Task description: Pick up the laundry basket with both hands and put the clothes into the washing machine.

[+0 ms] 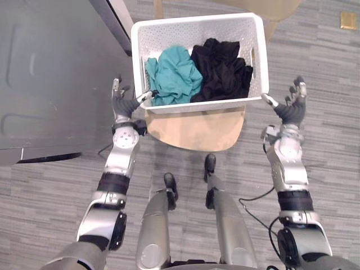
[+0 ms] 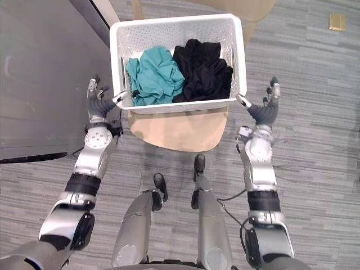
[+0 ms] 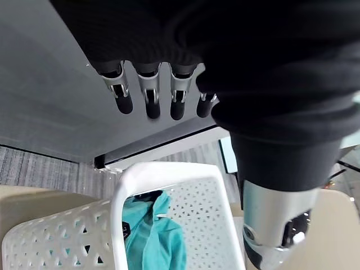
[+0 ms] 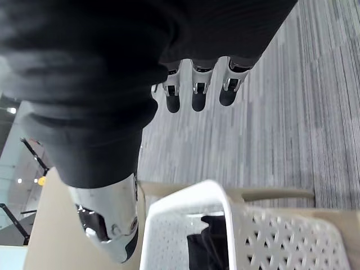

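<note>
A white perforated laundry basket [image 1: 191, 21] rests on a tan chair seat [image 1: 197, 130]. Inside it, a teal garment [image 1: 174, 76] lies on the left and a black garment [image 1: 222, 70] on the right. My left hand [image 1: 122, 104] is held open at the basket's near left corner, thumb tip against the rim. At the near right corner my right hand [image 1: 291, 109] is open too, its thumb just beside the rim. Seen from the wrists, the straight left fingers [image 3: 152, 95] and right fingers [image 4: 197, 93] stand apart from the basket rim [image 3: 169, 171], holding nothing.
The grey washing machine [image 1: 50, 73] fills the left side, its edge close to the basket's far left corner. The chair's tan backrest stands beyond the basket. A small yellow square [image 1: 348, 20] lies on the grey striped floor at far right.
</note>
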Robot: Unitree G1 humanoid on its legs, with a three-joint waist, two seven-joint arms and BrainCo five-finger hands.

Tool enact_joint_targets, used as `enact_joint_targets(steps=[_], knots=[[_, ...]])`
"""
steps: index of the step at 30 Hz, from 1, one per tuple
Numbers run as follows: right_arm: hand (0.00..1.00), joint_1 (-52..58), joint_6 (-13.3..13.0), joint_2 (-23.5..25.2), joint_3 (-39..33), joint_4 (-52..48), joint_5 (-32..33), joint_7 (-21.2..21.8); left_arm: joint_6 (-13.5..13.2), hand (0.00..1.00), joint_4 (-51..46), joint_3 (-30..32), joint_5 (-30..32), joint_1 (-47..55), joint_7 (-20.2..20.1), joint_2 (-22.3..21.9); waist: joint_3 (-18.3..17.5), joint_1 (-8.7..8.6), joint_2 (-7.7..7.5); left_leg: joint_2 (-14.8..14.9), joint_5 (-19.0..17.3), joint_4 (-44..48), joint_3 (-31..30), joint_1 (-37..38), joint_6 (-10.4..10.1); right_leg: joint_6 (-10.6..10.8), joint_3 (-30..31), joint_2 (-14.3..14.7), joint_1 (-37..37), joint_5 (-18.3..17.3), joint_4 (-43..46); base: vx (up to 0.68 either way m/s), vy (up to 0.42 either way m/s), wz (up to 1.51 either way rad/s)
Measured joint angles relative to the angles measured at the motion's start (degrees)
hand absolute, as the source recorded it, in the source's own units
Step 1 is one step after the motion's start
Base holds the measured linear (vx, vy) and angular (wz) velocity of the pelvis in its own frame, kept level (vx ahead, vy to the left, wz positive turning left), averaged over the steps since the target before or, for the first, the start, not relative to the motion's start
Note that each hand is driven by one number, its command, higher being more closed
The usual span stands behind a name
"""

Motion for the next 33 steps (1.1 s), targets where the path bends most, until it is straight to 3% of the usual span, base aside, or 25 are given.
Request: enact_joint_targets(steps=[3,9,14,16,19,23,26,33], knots=[[0.00,6.9,-0.6,0.0,-1.5,-4.2,-1.3,1.2,-1.3,0.00,-4.7,0.4,-0.1,6.1,-1.2,-1.1,0.0,0.01,-0.01,0.3,-1.0,-0.2,0.0,2.0,0.5,0.2,-0.1,0.2,1.4,-1.3,1.2,-0.03,-0.061,-0.01],[0.00,16.0,-0.8,1.3,-1.5,-6.2,-3.2,4.1,-1.7,0.00,-8.9,2.2,-0.1,17.1,-3.6,-7.9,-0.6,0.14,0.06,0.5,-1.0,-1.3,0.2,5.6,0.5,0.0,-0.9,0.2,4.9,-2.4,0.9,0.01,-0.020,0.03],[0.00,28.1,-0.8,6.4,-1.7,-4.1,-6.2,8.1,-1.7,0.00,-8.6,1.8,-1.6,32.6,-8.1,-12.7,-6.7,1.33,0.46,0.0,-0.5,-6.8,0.1,14.1,-0.3,0.0,-1.7,0.2,11.2,-4.8,1.1,0.15,-0.008,0.07],[0.00,31.9,-0.9,7.6,-1.8,3.2,-7.4,9.8,-1.9,0.00,-2.1,2.1,-1.7,37.5,-10.3,-13.4,-11.1,1.42,1.22,-0.8,0.2,-10.7,-1.2,18.1,-0.9,0.4,-2.8,-0.2,14.2,-6.4,0.8,0.21,0.009,0.24],[0.00,32.3,-0.6,7.8,-1.8,15.6,-8.3,11.5,-1.6,0.00,9.9,2.6,-1.5,38.8,-13.0,-13.3,-13.8,1.31,2.30,-1.3,1.1,-14.5,-2.7,23.0,-1.5,0.9,-4.4,-0.3,19.1,-7.0,-1.2,0.15,0.023,0.28],[0.00,31.2,-0.5,8.2,-1.8,28.3,-9.6,12.5,-0.6,0.00,23.2,4.8,1.2,39.2,-14.7,-12.8,-15.3,1.27,2.48,-2.3,3.6,-19.3,-4.7,27.5,-1.8,1.0,-6.4,-0.7,23.5,-7.1,-3.7,0.09,0.019,0.28],[0.00,30.6,-0.5,8.2,-1.8,36.4,-9.6,12.7,-0.2,0.00,28.6,6.8,3.5,39.8,-14.7,-12.3,-15.6,1.37,2.42,-2.6,4.5,-21.2,-6.8,30.1,-2.0,1.0,-8.2,-0.8,27.2,-7.1,-5.8,0.04,0.016,0.36],[0.00,29.8,-0.5,8.2,-1.9,42.9,-9.6,13.8,-0.3,0.00,31.3,8.7,5.7,41.1,-14.7,-11.3,-17.0,1.28,2.00,-4.3,7.3,-24.4,-13.4,30.2,-2.4,1.7,-15.3,-2.1,31.4,-7.1,-8.6,-0.01,0.014,0.58]])
